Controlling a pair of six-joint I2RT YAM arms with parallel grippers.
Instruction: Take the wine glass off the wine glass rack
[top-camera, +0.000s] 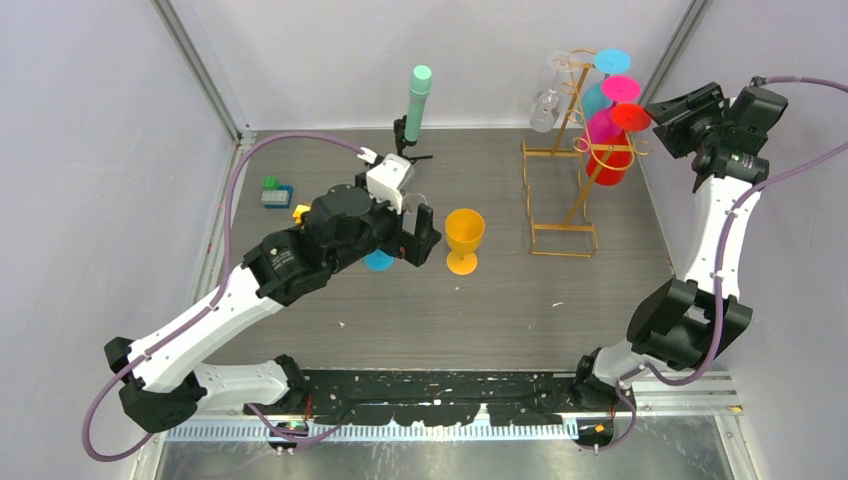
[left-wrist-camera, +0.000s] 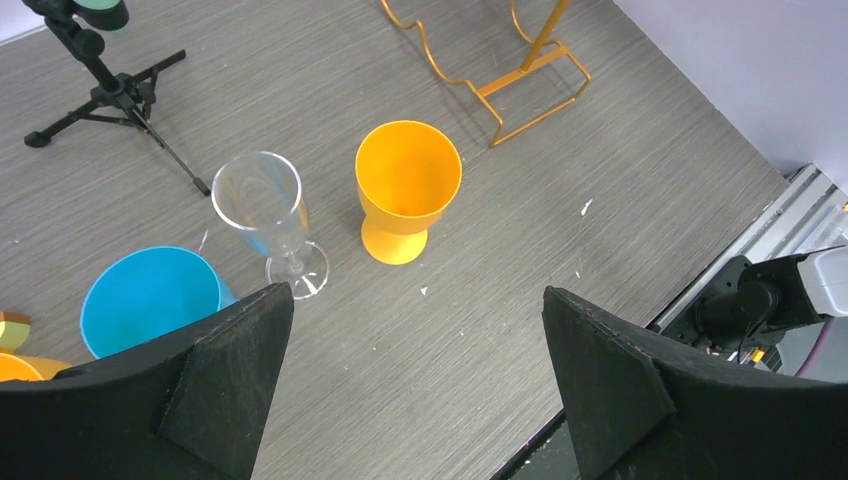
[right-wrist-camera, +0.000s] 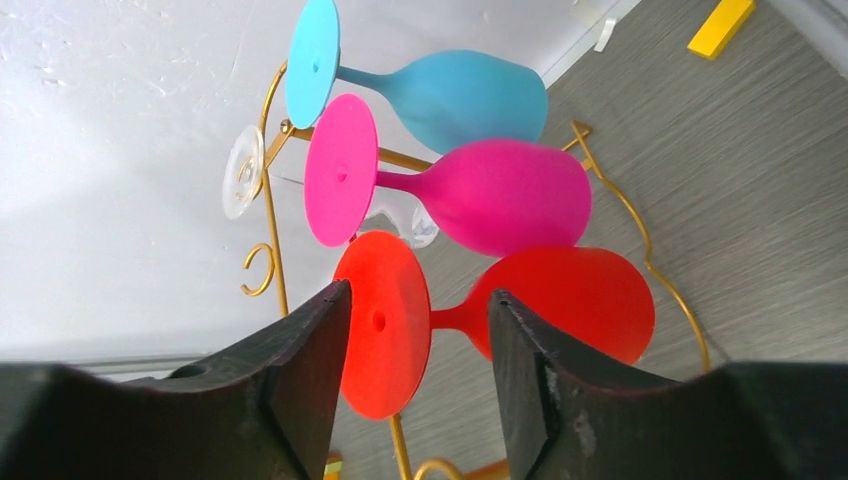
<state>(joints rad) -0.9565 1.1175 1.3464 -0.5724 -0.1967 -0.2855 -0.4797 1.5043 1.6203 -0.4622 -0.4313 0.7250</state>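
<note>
The gold wire wine glass rack stands at the back right. Three coloured wine glasses hang upside down on it: blue, magenta and red. A clear one hangs on its far side. My right gripper is open, up at the rack's top. The red glass's foot shows between its fingers, just past the tips. I cannot tell if they touch. My left gripper is open and empty, above the table's middle.
An orange goblet, a clear wine glass and a blue cup stand upright on the table near my left gripper. A black tripod with a mint cylinder stands at the back. Toy bricks lie at the left.
</note>
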